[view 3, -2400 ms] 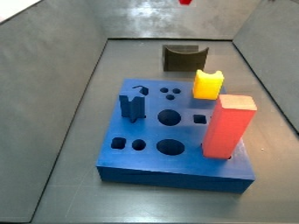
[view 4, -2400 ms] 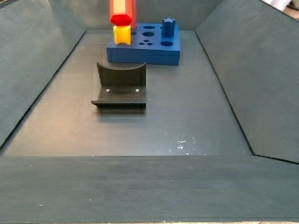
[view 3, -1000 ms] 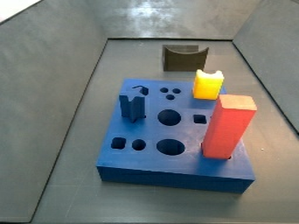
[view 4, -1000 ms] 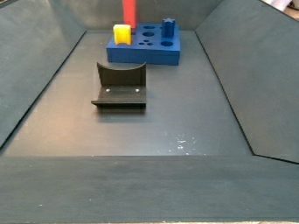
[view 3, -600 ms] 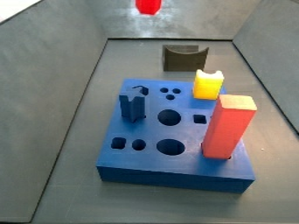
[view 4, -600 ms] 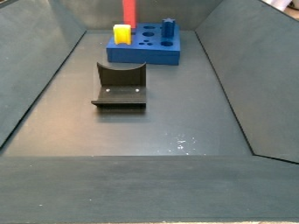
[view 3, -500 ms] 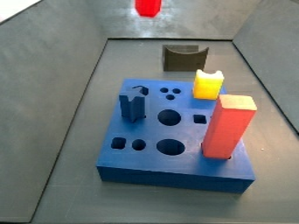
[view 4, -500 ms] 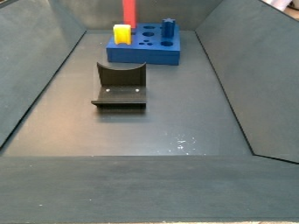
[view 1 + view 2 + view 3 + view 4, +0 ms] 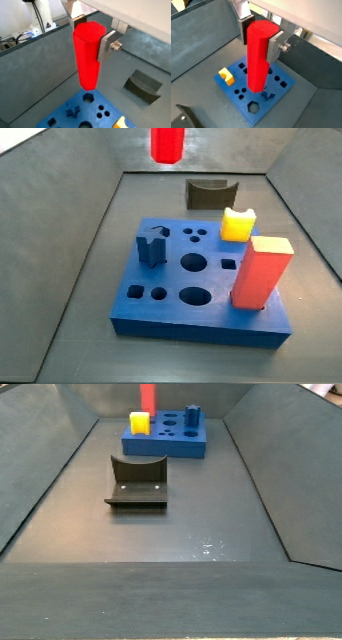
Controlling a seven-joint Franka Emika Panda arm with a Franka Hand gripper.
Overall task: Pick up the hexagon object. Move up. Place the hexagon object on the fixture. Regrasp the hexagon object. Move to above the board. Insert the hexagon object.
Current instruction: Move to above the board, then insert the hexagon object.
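**Hexagon rod held upright above the board**

The hexagon object is gripped at its upper end by the claw, whose silver fingers are pressed on opposite flat faces. The rod hangs vertical below the claw, its lower end high over the blue board. It is judged stiff, light and smooth, so slipping or tilting is possible; flat faces give the best hold. In a side view only the rod is seen, above the fixture.

Wrist views look down past the gripper; side views share the board.
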